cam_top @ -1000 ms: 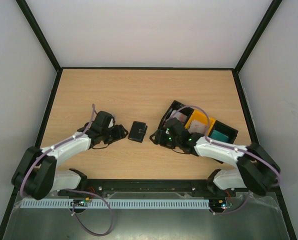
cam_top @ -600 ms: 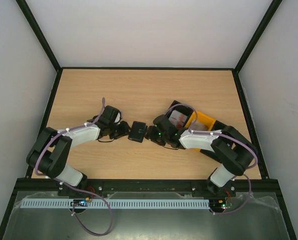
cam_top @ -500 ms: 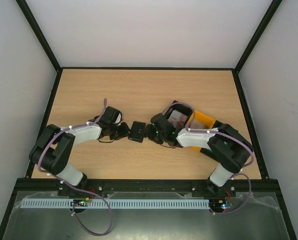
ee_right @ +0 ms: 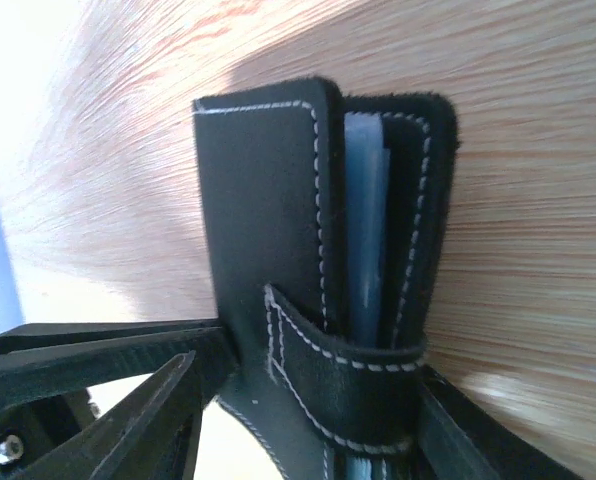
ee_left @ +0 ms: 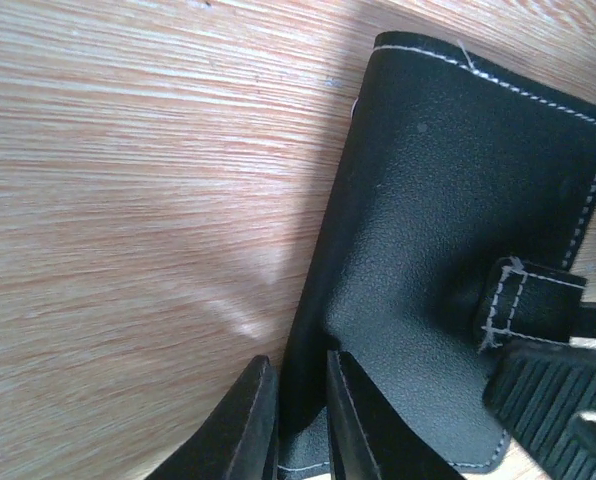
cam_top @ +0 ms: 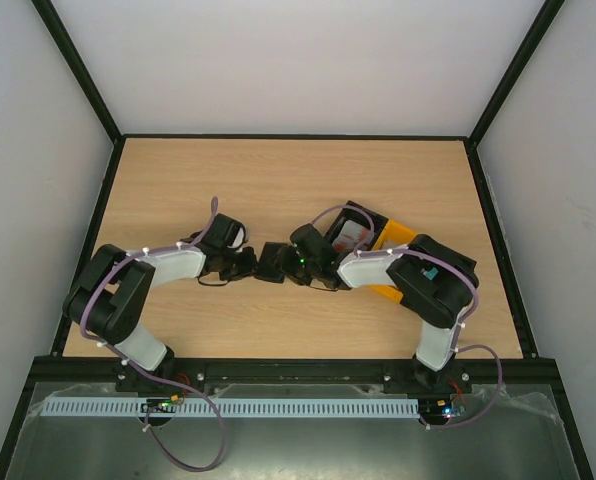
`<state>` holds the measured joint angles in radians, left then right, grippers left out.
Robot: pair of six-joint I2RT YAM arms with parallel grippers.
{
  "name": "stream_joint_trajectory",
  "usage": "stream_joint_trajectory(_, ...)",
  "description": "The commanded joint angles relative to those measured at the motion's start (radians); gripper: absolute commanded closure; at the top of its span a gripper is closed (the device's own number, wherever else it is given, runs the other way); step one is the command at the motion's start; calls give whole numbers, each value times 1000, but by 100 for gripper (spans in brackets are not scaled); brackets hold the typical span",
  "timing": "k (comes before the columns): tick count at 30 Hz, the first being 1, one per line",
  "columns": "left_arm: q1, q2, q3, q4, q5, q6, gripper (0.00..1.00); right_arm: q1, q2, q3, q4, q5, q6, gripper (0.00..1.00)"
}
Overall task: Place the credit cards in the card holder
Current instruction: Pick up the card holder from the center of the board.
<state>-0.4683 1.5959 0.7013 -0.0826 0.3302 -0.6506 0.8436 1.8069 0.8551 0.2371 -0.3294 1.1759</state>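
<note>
The black card holder (cam_top: 274,262) lies folded on the table between my two grippers. My left gripper (cam_top: 248,263) is shut on its left edge; in the left wrist view the fingertips (ee_left: 250,425) pinch the black cover (ee_left: 458,200). My right gripper (cam_top: 296,265) is open and straddles the clasp end. In the right wrist view the clasp tab (ee_right: 348,385) wraps the card holder (ee_right: 268,200) and the pale blue lining (ee_right: 366,230) shows in the slit. A red-and-white credit card (cam_top: 352,233) lies in the black bin. The other cards are hidden by my right arm.
The joined black bin (cam_top: 350,212) and yellow bin (cam_top: 396,238) stand right of centre, partly under my right arm. The black table rim (cam_top: 298,136) runs along the back and sides. White walls rise behind it.
Both grippers have moved inward to the card holder from either side. The left one has closed on its left edge. The right arm has swung left from over the bins to the clasp end.
</note>
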Motion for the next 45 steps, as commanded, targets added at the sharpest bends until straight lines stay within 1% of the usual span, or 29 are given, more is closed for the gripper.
stream_joint_trajectory(1,-2,27,-19,-72,-55,19,84,8,49,3,156,-138,49,50)
stream_joint_trajectory(3,-3,25,-23,-67,-53,15,84,8,51,5,174,-142,50,55)
stream_joint_trajectory(5,-2,18,-27,-59,-47,11,84,7,48,14,159,-125,35,63)
stream_joint_trajectory(8,2,-10,-32,-39,-38,3,82,8,33,44,71,-69,-20,83)
stream_joint_trajectory(10,3,-49,-31,-28,-36,-7,79,8,14,72,-9,-15,-91,95)
stream_joint_trajectory(11,5,-75,-27,-26,-38,-14,78,8,0,88,-48,16,-136,98)
stream_joint_trajectory(13,11,-146,-13,-34,-54,-34,74,8,-48,127,-121,83,-241,98)
stream_joint_trajectory(16,36,-270,41,-89,-81,-61,60,7,-115,199,-227,150,-457,98)
stream_joint_trajectory(18,69,-359,87,-129,-87,-78,49,8,-163,229,-270,196,-626,98)
stream_joint_trajectory(19,90,-398,112,-151,-84,-89,41,8,-183,235,-277,223,-714,98)
stream_joint_trajectory(21,139,-462,156,-184,-39,-107,29,7,-228,229,-255,260,-877,98)
stream_joint_trajectory(23,189,-509,207,-202,31,-124,18,7,-270,214,-202,265,-1061,98)
stream_joint_trajectory(25,217,-518,266,-222,106,-123,5,8,-310,189,-127,243,-1211,98)
stream_joint_trajectory(26,221,-512,301,-236,140,-117,1,8,-331,175,-85,233,-1277,98)
stream_joint_trajectory(29,223,-493,388,-272,233,-103,0,8,-411,84,98,186,-1507,98)
stream_joint_trajectory(31,228,-490,413,-282,286,-134,0,8,-457,29,198,141,-1647,98)
stream_joint_trajectory(32,234,-495,417,-274,314,-157,0,8,-469,24,208,115,-1709,98)
stream_joint_trajectory(35,244,-506,416,-226,419,-214,0,7,-466,70,153,63,-1835,98)
stream_joint_trajectory(36,244,-503,415,-218,451,-227,0,7,-465,77,142,51,-1863,98)
stream_joint_trajectory(38,244,-492,415,-220,501,-236,0,7,-473,67,176,37,-1909,98)
stream_joint_trajectory(39,245,-486,415,-232,517,-236,0,8,-479,57,211,33,-1928,98)
stream_joint_trajectory(42,244,-473,411,-277,544,-233,0,9,-488,65,230,24,-1979,98)
stream_joint_trajectory(45,242,-471,386,-254,591,-266,6,9,-473,85,192,41,-2044,98)
